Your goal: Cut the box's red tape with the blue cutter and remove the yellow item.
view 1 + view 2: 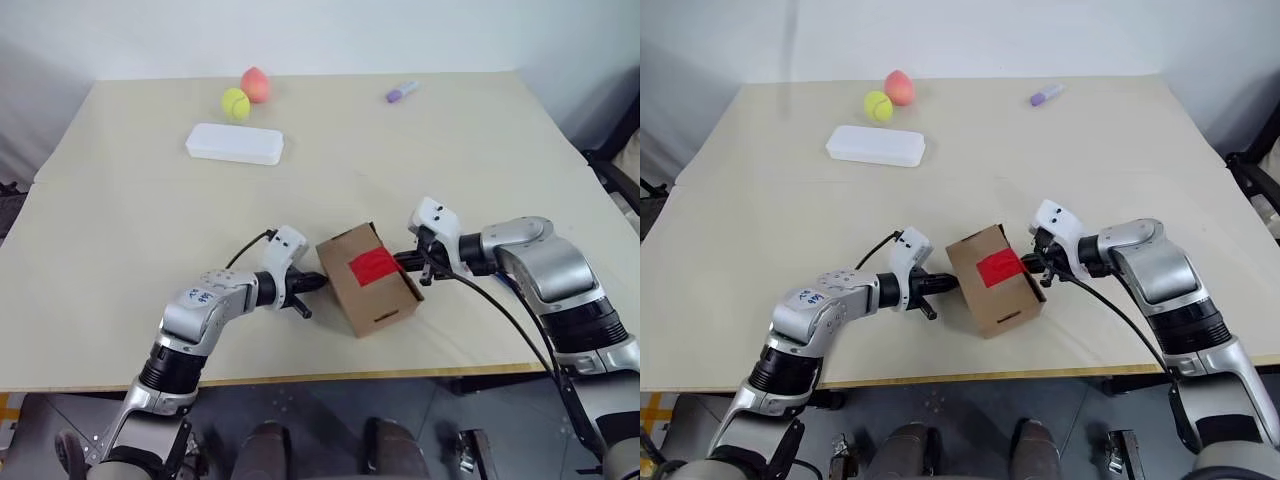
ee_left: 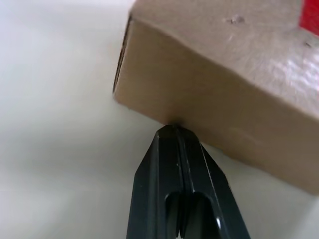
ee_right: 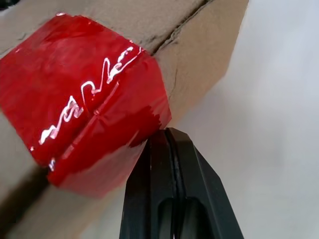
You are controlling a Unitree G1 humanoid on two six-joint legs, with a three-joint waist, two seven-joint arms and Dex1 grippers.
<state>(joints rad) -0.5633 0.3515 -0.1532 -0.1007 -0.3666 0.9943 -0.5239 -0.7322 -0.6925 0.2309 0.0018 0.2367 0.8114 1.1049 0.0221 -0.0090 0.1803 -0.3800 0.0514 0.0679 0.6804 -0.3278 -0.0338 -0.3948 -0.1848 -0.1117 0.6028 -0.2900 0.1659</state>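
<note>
Box [image 1: 372,278] between two level grippers (fingers pressed together), left [image 1: 318,281], right [image 1: 404,262].

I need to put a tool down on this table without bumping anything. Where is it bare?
Bare: the wide stretch between the white case and the box, and the right side below the purple marker. Crowded: around the box, with the left gripper and right gripper against its sides.

On the table [image 1: 120,230]: one box [image 1: 370,285] with one red tape [image 1: 372,265], one white case [image 1: 235,144], one tennis ball [image 1: 235,104], one peach-coloured ball [image 1: 256,84], one purple marker [image 1: 402,92].
</note>
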